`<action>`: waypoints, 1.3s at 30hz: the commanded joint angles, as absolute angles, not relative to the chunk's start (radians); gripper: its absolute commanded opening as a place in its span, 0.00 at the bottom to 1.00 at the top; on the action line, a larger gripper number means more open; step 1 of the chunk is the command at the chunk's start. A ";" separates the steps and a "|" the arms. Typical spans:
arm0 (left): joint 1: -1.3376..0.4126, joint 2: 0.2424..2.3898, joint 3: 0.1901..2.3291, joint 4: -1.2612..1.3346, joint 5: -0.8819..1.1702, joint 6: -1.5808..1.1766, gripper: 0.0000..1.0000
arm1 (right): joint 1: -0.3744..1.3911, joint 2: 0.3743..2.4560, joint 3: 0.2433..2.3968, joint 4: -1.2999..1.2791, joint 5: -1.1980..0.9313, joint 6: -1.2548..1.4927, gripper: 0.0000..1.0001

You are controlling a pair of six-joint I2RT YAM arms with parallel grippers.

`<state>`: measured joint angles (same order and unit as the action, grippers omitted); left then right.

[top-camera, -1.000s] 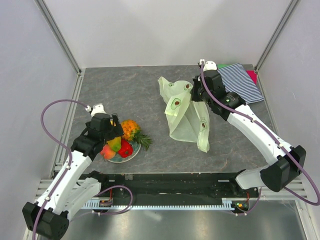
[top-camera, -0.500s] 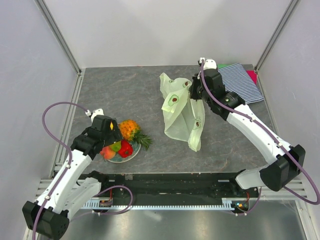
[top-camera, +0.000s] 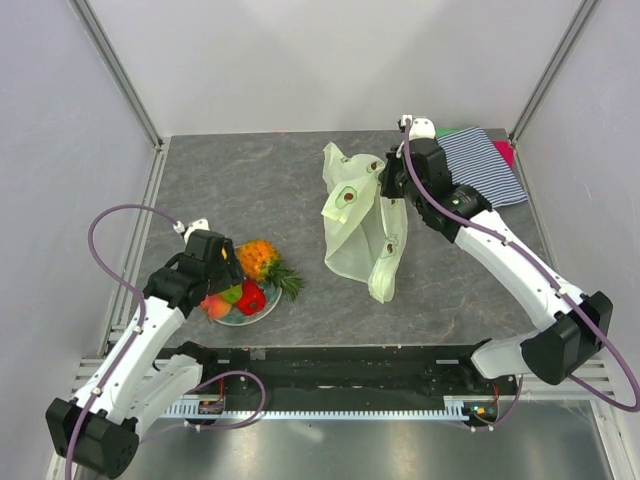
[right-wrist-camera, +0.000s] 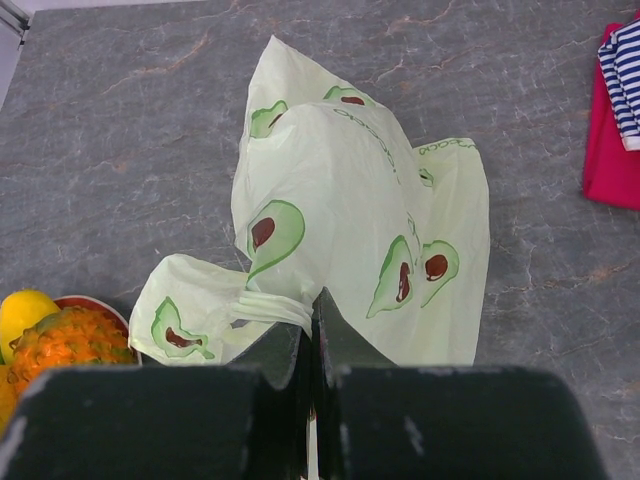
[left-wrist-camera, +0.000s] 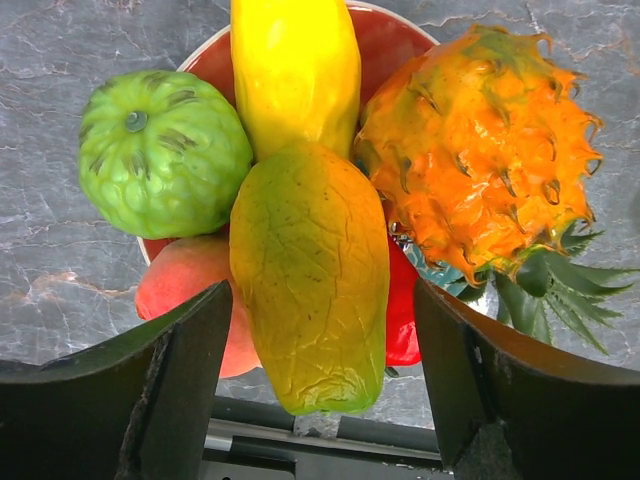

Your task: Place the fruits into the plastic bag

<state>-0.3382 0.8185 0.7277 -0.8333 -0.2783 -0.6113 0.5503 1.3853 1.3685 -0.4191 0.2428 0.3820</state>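
The fruits lie heaped on a red plate: an orange-green mango on top, a green apple, a yellow lemon, an orange pineapple, a peach and a red pepper-like piece. My left gripper is open and straddles the mango's near end, with a small gap on each side. In the top view it hovers over the plate. My right gripper is shut on a loop handle of the pale green plastic bag, holding the bag up so it hangs crumpled to the table.
A striped blue-white cloth on a red one lies at the back right corner. Metal frame posts and pale walls bound the grey stone-patterned table. The pineapple hangs over the plate's right rim.
My left gripper has sunk lower over the fruit and its jaws have narrowed around the mango. The right gripper has barely moved, but the bag's lower end has swung slightly left.
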 commanded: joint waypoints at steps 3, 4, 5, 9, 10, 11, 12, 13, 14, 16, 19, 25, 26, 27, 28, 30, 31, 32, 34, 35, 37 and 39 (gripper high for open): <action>-0.342 0.845 0.744 -0.836 -0.268 -0.647 0.79 | 0.545 1.336 1.356 -0.388 0.262 0.391 0.00; -0.341 0.847 0.744 -0.836 -0.268 -0.647 0.78 | 0.543 1.333 1.355 -0.387 0.262 0.390 0.00; -0.342 0.844 0.744 -0.836 -0.270 -0.649 0.77 | 0.543 1.332 1.353 -0.387 0.262 0.391 0.00; -0.342 0.850 0.742 -0.834 -0.264 -0.647 0.72 | 0.541 1.328 1.348 -0.385 0.259 0.394 0.00; -0.342 0.850 0.742 -0.834 -0.262 -0.647 0.67 | 0.541 1.325 1.348 -0.384 0.255 0.394 0.00; -0.342 0.848 0.742 -0.834 -0.262 -0.647 0.64 | 0.540 1.324 1.347 -0.385 0.259 0.394 0.00; -0.342 0.847 0.742 -0.834 -0.262 -0.647 0.61 | 0.540 1.322 1.345 -0.384 0.259 0.393 0.00; -0.342 0.844 0.742 -0.834 -0.262 -0.647 0.54 | 0.540 1.321 1.345 -0.383 0.261 0.394 0.00; -0.342 0.841 0.742 -0.834 -0.262 -0.647 0.52 | 0.538 1.321 1.342 -0.383 0.262 0.393 0.00; -0.342 0.828 0.742 -0.834 -0.262 -0.649 0.47 | 0.537 1.321 1.342 -0.385 0.264 0.393 0.00; -0.342 0.816 0.742 -0.834 -0.262 -0.649 0.45 | 0.537 1.319 1.342 -0.385 0.262 0.394 0.00; -0.342 0.778 0.749 -0.834 -0.241 -0.649 0.34 | 0.534 1.315 1.341 -0.385 0.265 0.394 0.00; -0.342 0.772 0.749 -0.839 -0.239 -0.650 0.34 | 0.535 1.315 1.341 -0.385 0.265 0.394 0.00; -0.342 0.767 0.750 -0.842 -0.239 -0.653 0.34 | 0.535 1.315 1.339 -0.385 0.264 0.394 0.00; -0.342 0.762 0.750 -0.844 -0.239 -0.657 0.34 | 0.537 1.315 1.338 -0.385 0.264 0.396 0.00; -0.342 0.753 0.756 -0.848 -0.242 -0.658 0.33 | 0.535 1.315 1.338 -0.385 0.265 0.396 0.00; -0.342 0.752 0.756 -0.850 -0.241 -0.658 0.33 | 0.535 1.315 1.338 -0.385 0.264 0.396 0.00; -0.342 0.753 0.759 -0.851 -0.241 -0.657 0.33 | 0.535 1.315 1.338 -0.385 0.267 0.397 0.00; -0.342 0.752 0.764 -0.853 -0.241 -0.658 0.32 | 0.535 1.313 1.338 -0.385 0.265 0.396 0.00; -0.342 0.750 0.765 -0.853 -0.239 -0.657 0.32 | 0.535 1.313 1.338 -0.385 0.265 0.396 0.00; -0.342 0.743 0.773 -0.851 -0.232 -0.644 0.29 | 0.535 1.312 1.338 -0.385 0.262 0.397 0.00; -0.344 0.729 0.801 -0.844 -0.209 -0.627 0.25 | 0.535 1.312 1.339 -0.385 0.264 0.396 0.00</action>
